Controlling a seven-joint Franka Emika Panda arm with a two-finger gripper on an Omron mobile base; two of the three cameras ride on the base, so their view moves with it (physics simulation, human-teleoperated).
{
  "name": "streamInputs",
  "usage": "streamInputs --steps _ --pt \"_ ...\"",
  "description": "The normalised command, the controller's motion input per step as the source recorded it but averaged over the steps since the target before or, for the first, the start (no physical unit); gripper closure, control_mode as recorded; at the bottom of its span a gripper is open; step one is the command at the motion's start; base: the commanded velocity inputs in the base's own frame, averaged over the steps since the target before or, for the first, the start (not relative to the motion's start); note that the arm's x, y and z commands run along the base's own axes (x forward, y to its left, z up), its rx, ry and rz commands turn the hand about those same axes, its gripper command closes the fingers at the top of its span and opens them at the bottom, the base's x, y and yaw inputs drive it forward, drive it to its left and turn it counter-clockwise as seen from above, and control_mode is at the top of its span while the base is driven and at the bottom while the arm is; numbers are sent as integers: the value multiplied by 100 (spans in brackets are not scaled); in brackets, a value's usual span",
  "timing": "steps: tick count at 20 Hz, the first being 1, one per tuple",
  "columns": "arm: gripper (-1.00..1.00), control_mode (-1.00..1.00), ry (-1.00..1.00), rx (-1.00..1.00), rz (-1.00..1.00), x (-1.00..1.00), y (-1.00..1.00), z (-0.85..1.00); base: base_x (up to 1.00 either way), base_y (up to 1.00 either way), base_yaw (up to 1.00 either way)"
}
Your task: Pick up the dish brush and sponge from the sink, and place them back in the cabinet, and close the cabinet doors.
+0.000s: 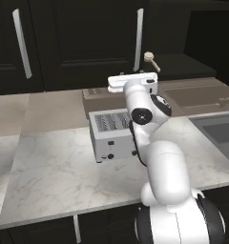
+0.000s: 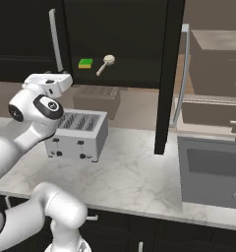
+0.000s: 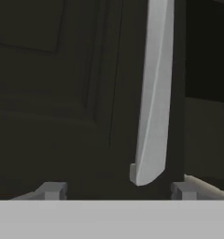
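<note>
Gripper facing a cabinet door handle, brush and sponge on the shelf

In the hand view the gripper (image 3: 116, 190) is sitting with its two tips set wide apart, nothing between them, and the lower end of a silver handle (image 3: 152, 93) on the black cabinet door (image 3: 62, 93) is hanging just above the gap. The right base view is showing what the hand camera misses: the sponge (image 2: 85, 63) and the dish brush (image 2: 105, 64) lying side by side on the cabinet shelf (image 2: 120, 78), with the other door (image 2: 168, 74) swung out edge-on. Only the brush is in sight in the left base view. The toaster (image 2: 78, 134) is standing on the table (image 2: 134, 177), the sink (image 2: 213, 172) to its right.
</note>
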Motion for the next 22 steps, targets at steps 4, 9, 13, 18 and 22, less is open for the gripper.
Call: streamInputs --steps 4,9,13,18,22 --pt "-100 -100 0 0 0 16 0 0 0 0 0" --pt "-100 -100 0 0 0 -5 -1 0 0 0 0" --pt "-100 -100 0 0 1 -36 -12 3 0 0 0" --pt "-100 -100 1 0 3 -45 -22 14 0 0 0" --pt "-100 -100 5 0 2 -35 -21 33 0 0 0"
